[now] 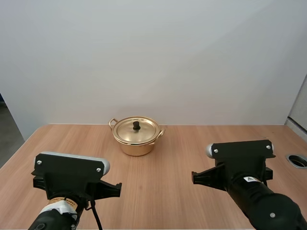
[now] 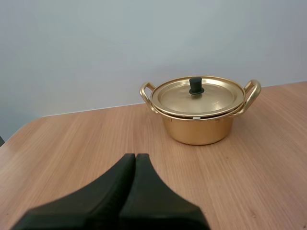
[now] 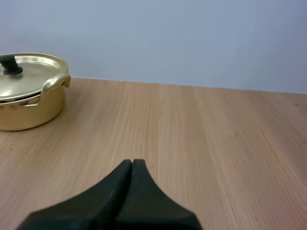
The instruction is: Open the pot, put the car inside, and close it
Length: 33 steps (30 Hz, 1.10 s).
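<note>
Left gripper (image 2: 135, 155): closed on nothing; its two black fingers lie together as one dark wedge, low over the table (image 2: 72, 143) and pointing forward.
Pot (image 1: 135, 143): golden and upright, at the far middle of the table, somewhat nearer to the left arm's side and well apart from both grippers; it has a handle (image 2: 253, 90) at each side.
Lid (image 2: 197, 96): sits flat on the pot, with a small black knob (image 2: 195, 85) upright at its centre.
Right gripper (image 3: 132, 162): closed and empty as well, fingers pressed together; the pot stands ahead of it, toward the other arm's side.
Step in hand: taking the arms back to rest, as I judge the job is done; the car is already in the closed pot.
How to open such a pot well: open the fingers before going down, come from straight above the knob, and close on it well centred because it is small. Lift straight up so that the pot, which looks light, is not dragged along. Put the lid on bare wood beside the pot.
Surface: flat, smooth, light wood; at its right edge there is a round dark thing (image 1: 298, 160), perhaps a cable hole, but it is cut off and I am not sure.
Room: a plain pale wall (image 1: 153, 57) stands just behind the table.
</note>
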Each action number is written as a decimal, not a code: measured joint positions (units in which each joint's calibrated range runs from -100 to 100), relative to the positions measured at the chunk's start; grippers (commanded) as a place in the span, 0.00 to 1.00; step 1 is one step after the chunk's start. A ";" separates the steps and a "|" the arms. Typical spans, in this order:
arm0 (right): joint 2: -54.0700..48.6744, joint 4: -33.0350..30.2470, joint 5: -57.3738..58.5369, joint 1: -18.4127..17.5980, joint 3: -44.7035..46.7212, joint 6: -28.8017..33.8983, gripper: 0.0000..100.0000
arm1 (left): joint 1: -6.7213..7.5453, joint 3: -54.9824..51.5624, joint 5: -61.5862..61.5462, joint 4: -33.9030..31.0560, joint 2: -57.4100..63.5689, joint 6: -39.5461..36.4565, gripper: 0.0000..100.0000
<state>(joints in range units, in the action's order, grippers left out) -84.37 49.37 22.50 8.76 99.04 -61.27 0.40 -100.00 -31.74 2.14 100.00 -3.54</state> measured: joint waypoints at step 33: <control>-15.63 -51.50 8.85 -9.43 0.96 48.22 0.00 | -0.08 0.00 -0.14 -0.70 0.00 1.06 0.00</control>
<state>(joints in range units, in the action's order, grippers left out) -100.00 -2.13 31.36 -0.68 100.00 -13.04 0.33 -100.00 -31.88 1.44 100.00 -2.47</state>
